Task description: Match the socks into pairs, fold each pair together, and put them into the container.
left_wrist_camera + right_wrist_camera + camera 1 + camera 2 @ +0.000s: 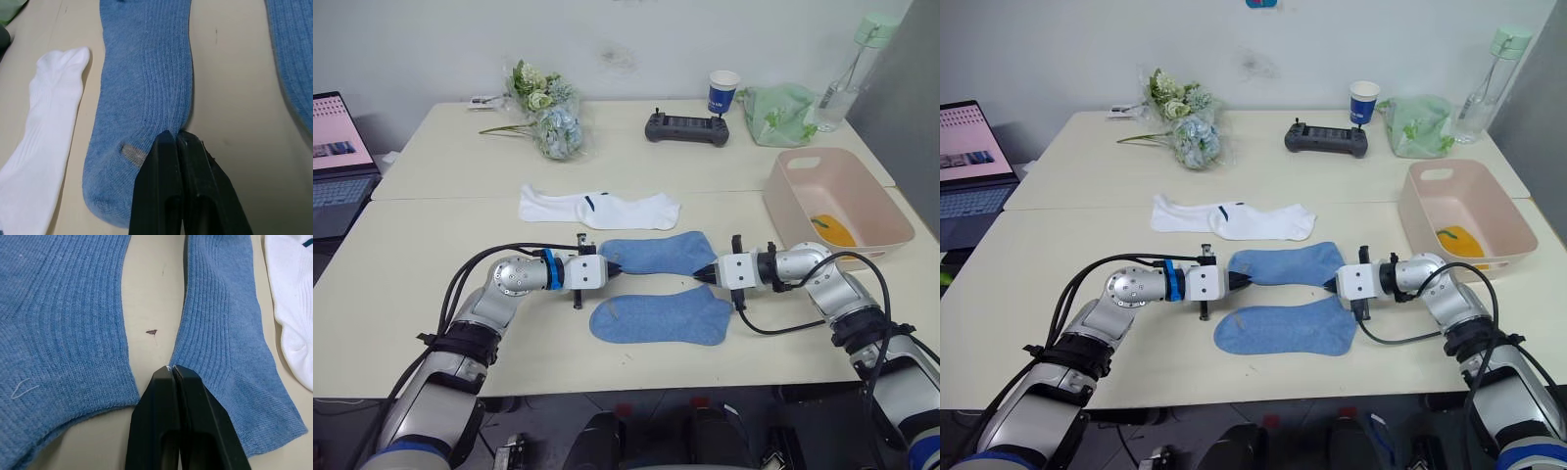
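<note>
Left gripper (612, 268): clenched on the near edge of the far blue sock (656, 253), at its left end.
Right gripper (702, 275): pinched shut on the same sock's near edge, at its right end by the cuff.
Far blue sock: flat on the table (431, 245), stretched between both grippers.
Near blue sock (662, 318): just in front, apart from both grippers.
White socks (597, 208): overlapping, just behind the blue ones.
Container (891, 220): at the right, a mustard-yellow sock (832, 230) inside.

Ribbed matt knit blue socks (656, 253) lie on a smooth matt table (431, 235) beside a glossy plastic tub (862, 196).
</note>
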{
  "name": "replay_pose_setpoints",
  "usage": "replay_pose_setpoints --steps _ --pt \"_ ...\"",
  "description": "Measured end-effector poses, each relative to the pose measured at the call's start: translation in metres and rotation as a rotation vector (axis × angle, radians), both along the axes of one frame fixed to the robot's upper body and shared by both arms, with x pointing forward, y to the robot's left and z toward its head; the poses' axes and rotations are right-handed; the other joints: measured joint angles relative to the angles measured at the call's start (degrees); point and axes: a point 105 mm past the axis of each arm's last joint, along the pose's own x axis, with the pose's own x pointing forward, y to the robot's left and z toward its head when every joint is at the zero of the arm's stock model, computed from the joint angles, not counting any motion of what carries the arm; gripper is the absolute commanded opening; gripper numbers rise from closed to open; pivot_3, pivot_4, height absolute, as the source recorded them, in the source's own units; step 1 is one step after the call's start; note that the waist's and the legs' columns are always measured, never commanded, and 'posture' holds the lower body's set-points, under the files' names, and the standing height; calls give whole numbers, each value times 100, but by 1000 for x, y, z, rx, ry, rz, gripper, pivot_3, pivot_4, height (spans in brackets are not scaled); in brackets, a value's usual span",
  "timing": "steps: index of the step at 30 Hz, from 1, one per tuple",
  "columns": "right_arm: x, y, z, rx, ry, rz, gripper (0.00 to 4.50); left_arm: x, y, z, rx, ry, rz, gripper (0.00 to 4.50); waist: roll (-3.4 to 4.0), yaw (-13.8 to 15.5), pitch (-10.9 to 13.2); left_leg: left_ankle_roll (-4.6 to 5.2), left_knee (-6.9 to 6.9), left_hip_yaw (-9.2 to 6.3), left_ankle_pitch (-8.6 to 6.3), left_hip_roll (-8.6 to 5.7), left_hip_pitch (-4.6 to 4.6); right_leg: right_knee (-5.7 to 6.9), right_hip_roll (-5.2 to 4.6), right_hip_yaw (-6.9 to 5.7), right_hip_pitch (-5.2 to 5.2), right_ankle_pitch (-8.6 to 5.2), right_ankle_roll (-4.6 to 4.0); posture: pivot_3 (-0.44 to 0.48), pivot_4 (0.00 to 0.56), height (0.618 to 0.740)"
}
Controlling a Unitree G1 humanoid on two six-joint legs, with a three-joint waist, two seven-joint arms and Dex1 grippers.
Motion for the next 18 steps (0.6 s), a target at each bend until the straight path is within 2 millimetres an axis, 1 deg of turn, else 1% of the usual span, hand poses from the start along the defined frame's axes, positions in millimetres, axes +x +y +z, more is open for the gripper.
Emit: replay_pose_setpoints --steps 4,8,12,14,16,18 --pt "1 0 5 51 30 -31 0 1 -2 0 -39 33 11 31 0 -1 0 0 1 -1 0 0 -2 0 0 -1 -2 0 0 0 150 740" --pt "1 5 22 141 53 -51 0 1 -1 7 -100 62 24 31 0 -23 0 0 0 -3 0 2 -4 3 0 -1 -6 0 0 0 150 740" --pt "-5 11 51 236 90 -58 0 3 -3 38 -232 67 44 31 0 -26 0 0 1 -7 0 2 -8 2 -2 -3 -7 0 0 0 150 740" --pt "-12 13 62 272 133 -53 0 -2 -8 54 -282 99 27 31 0 -26 0 0 2 -10 0 3 -11 1 -2 -2 -8 0 0 0 150 740" --pt "-21 15 70 298 195 -48 0 -13 -8 66 -298 159 11 31 0 -54 0 0 -1 -10 0 5 -10 2 -2 -1 -8 0 0 0 150 740" --pt "-33 11 76 324 282 -57 0 -30 -1 72 -306 267 11 31 0 -74 0 1 -2 -14 0 8 -10 2 -2 -2 -9 0 0 0 150 740"
